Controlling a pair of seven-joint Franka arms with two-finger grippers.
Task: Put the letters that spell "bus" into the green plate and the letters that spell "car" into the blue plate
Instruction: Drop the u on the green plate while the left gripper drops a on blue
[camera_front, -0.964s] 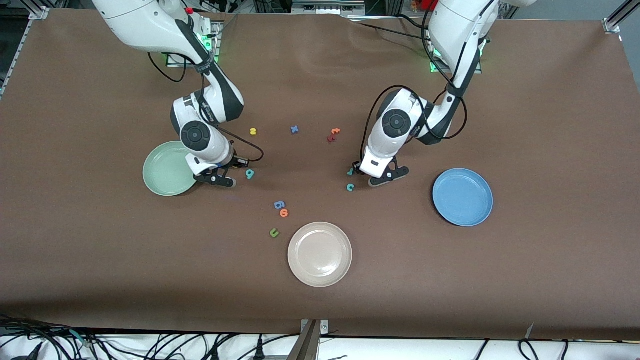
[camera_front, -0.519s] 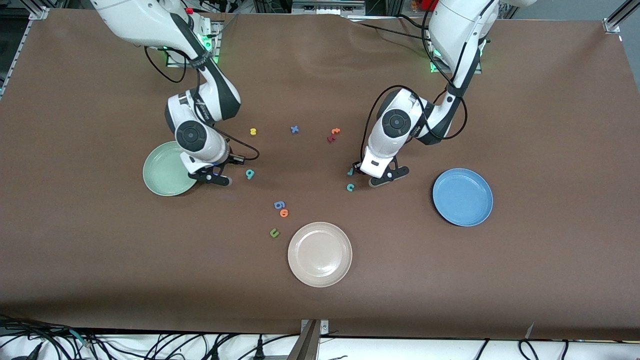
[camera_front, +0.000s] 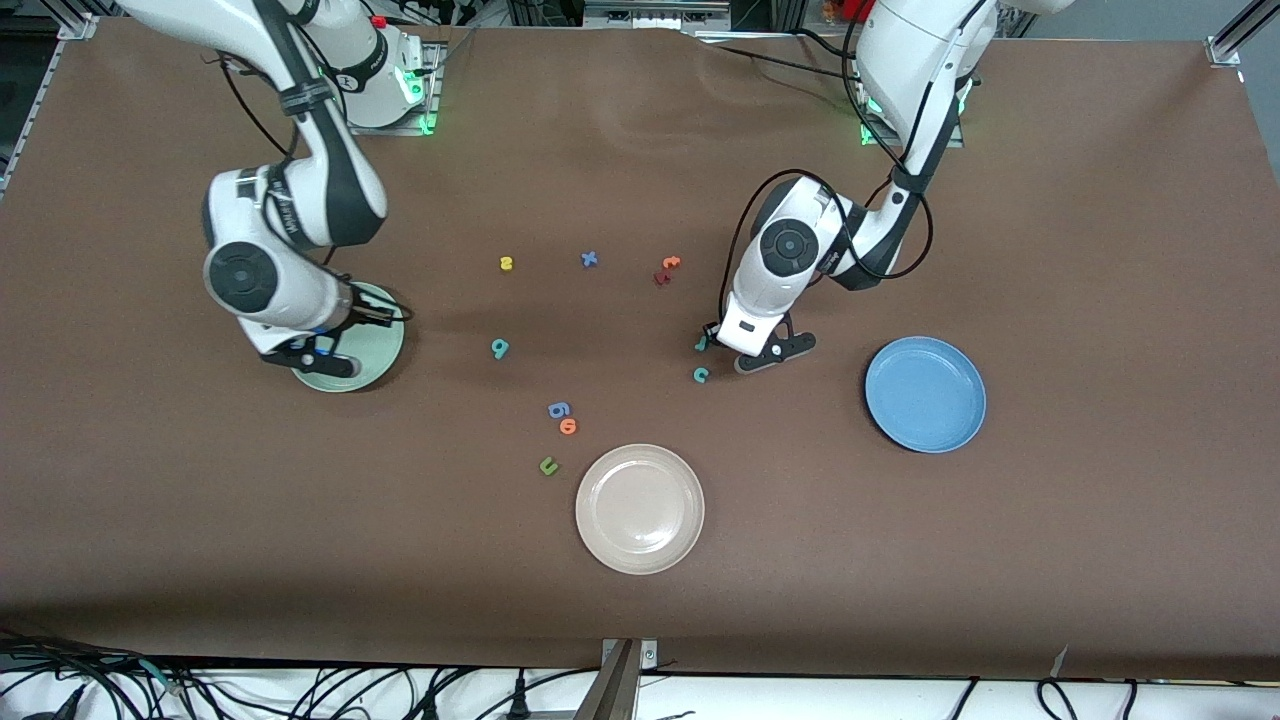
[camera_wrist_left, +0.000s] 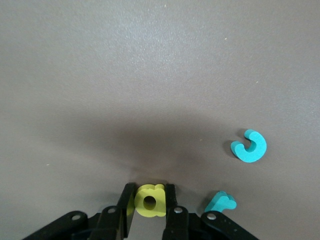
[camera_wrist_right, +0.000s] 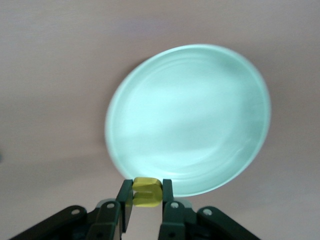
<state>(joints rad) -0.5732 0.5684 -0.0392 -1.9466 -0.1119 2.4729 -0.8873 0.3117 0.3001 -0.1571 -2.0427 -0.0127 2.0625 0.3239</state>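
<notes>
A yellow "u" (camera_wrist_right: 146, 192) is clamped in the right gripper (camera_wrist_right: 145, 200) over the green plate (camera_front: 385, 340), toward its 1 o'clock rim; release is judged next. A yellow "a" (camera_wrist_left: 149, 200) is pinched by the left gripper (camera_wrist_left: 149, 207) at table level; a lift toward the blue plate (camera_front: 925, 394) should follow.

The "c" (camera_front: 701, 375) lies just nearer the camera than the "r" (camera_front: 701, 344), between both plates (camera_front: 380, 350) (camera_front: 925, 394)

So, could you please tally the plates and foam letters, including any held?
Plates: 3 (green plate, cream plate, blue plate)
Foam letters: 12 (10 on the table, yellow a in left gripper, yellow u in right gripper)
Total: 15
</notes>
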